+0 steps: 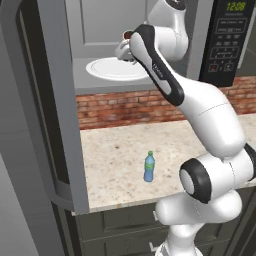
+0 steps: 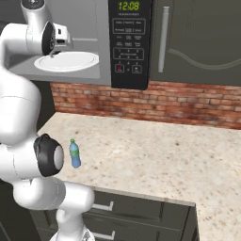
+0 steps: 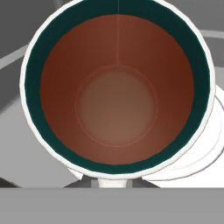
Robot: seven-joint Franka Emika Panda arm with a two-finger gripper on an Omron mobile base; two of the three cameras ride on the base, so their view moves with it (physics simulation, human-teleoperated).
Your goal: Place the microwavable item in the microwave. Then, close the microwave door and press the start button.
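**Reddish-brown mug interior fills the hand's view over the turntable**

Reddish-brown inside and dark green at the lip, the small silvery-grey mug with a side handle [image 3: 117, 87] hangs upright under the hand, inside the large grey built-in microwave [image 1: 220, 45], over the white round turntable plate [image 1: 112, 68]. From the hand camera the plate's rim peeks out past the mug on one side, so the mug looks off the plate's middle rather than centred.

To set it down well, I judge the hand should come straight down, mug level, until the base meets the plate, then let go and back out along the way it reached in, clear of the wide grey-framed door [image 1: 45, 115] standing open at the tabletop's left end.

The fingers [image 1: 126, 50] seem clamped on the mug, though their tips are hidden, so I cannot tell for certain.

The white arm rises from the tabletop's front edge, elbow bent high, forearm reaching into the cavity with the wrist turned downward. A slim blue bottle with green cap [image 1: 149, 167] stands near the front edge, well below.
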